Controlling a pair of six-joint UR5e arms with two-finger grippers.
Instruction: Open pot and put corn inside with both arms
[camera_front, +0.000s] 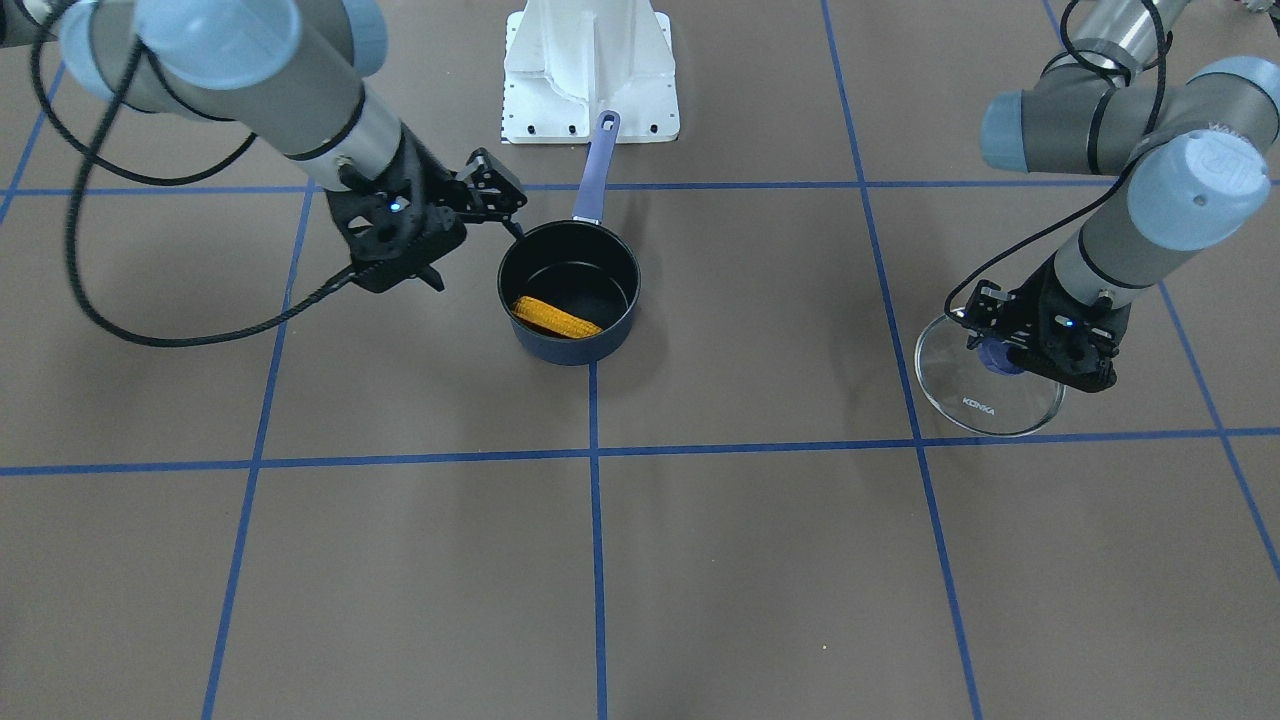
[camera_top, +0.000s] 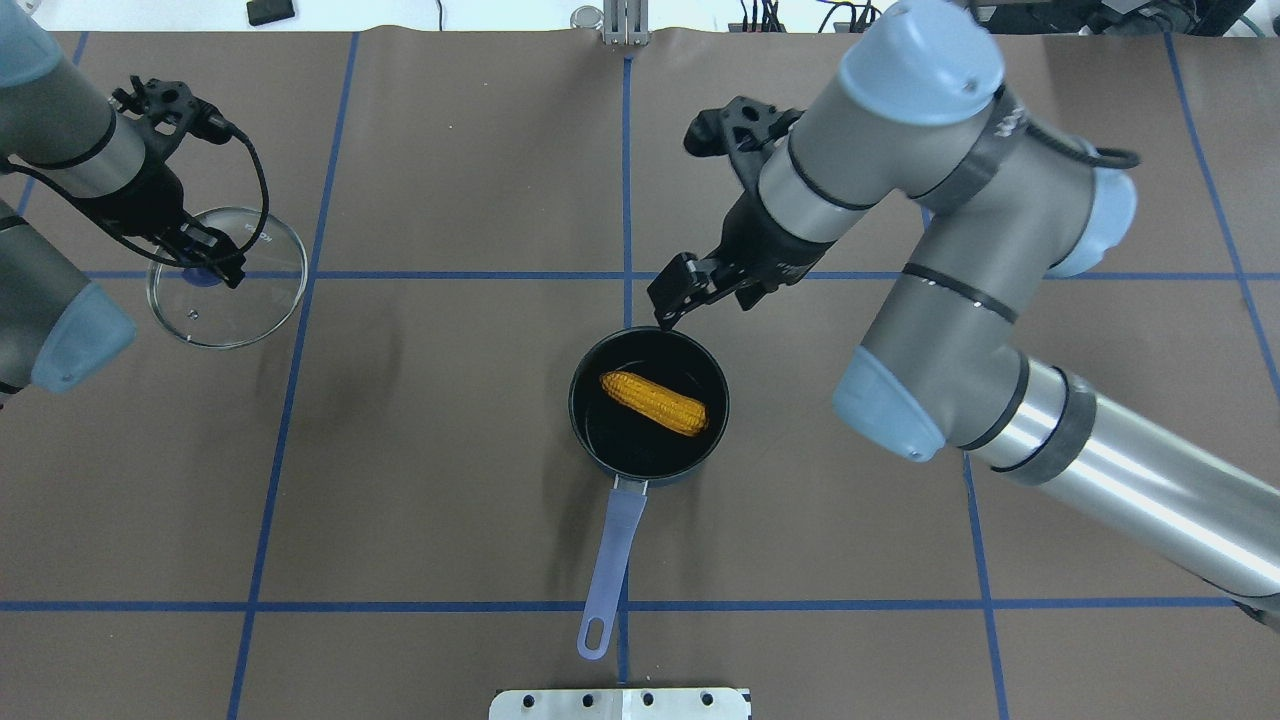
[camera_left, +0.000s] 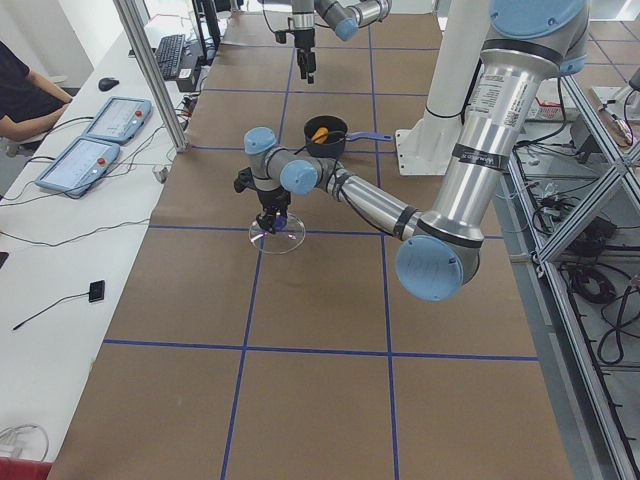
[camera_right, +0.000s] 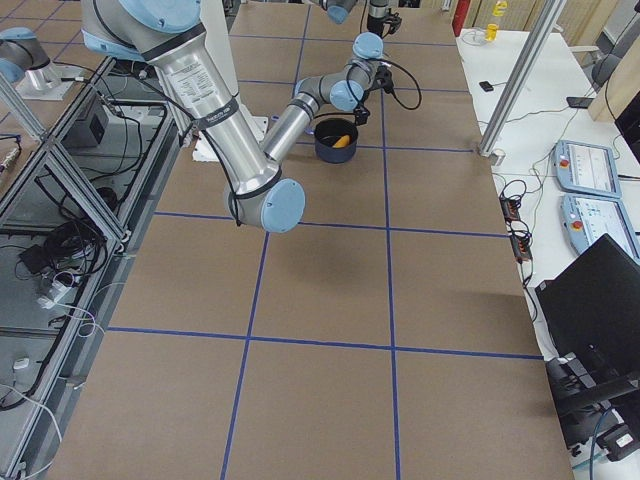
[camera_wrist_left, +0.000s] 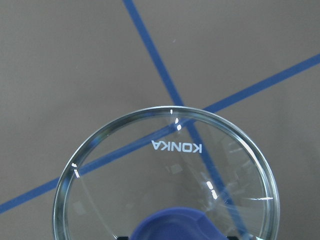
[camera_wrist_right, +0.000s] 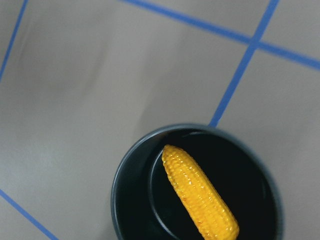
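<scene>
The dark navy pot (camera_top: 590, 440) stands open at the table's middle, its purple-blue handle (camera_top: 612, 555) pointing toward the robot. The orange-yellow corn (camera_top: 655, 402) lies inside it, also seen in the front view (camera_front: 556, 317) and the right wrist view (camera_wrist_right: 200, 197). My right gripper (camera_top: 672, 298) hangs open and empty just above the pot's far rim (camera_front: 508, 262). The glass lid (camera_top: 250, 300) hangs far to the left above the mat. My left gripper (camera_top: 205, 262) is shut on its purple knob (camera_wrist_left: 175, 225). The lid shows "KONKA" (camera_front: 977, 405).
The white robot base mount (camera_front: 590, 70) stands just behind the pot's handle. Blue tape lines (camera_top: 626, 200) cross the brown mat. A side table with teach pendants (camera_left: 95, 140) and a metal post (camera_left: 150, 70) stand beyond the mat's far edge.
</scene>
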